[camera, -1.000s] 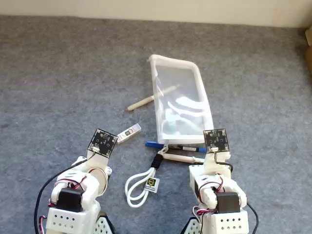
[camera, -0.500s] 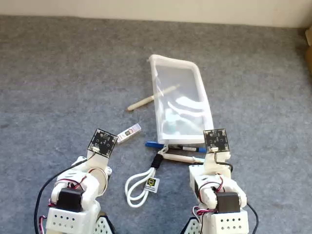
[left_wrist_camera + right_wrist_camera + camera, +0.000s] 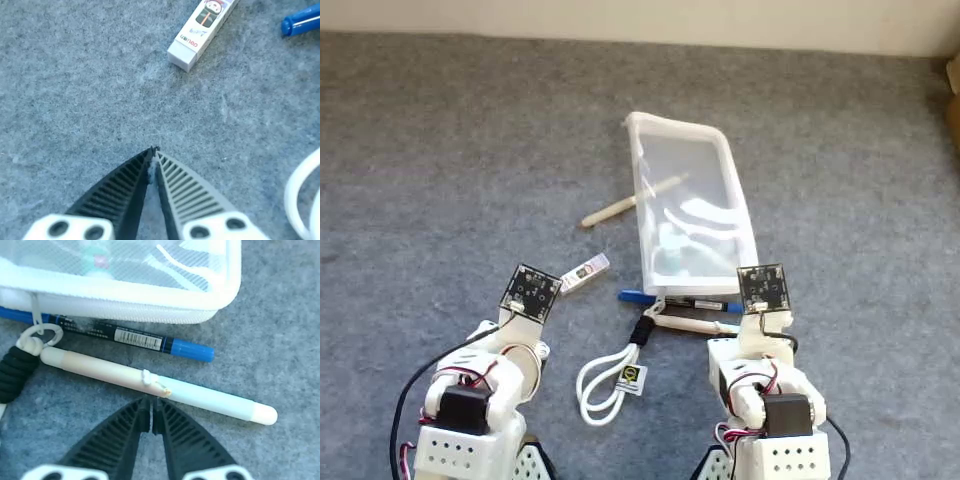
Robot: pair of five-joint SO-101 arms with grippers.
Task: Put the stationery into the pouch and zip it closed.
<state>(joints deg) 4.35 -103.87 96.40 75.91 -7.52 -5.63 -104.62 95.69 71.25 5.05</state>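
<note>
Lying flat: white mesh pouch (image 3: 690, 205)

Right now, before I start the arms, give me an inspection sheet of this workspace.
Surface: grey carpet.
Job's things: white mesh pouch at centre; blue pen and near cream pen along its near edge; far cream pen and small white box to its left.
Clutter: nothing seen.
Grippers: left gripper shut, empty; right gripper shut, empty, by the near cream pen.
Cables: white looped cord between the arms; black wire at left arm.
Surroundings: pale wall; brown object at right edge.
</note>
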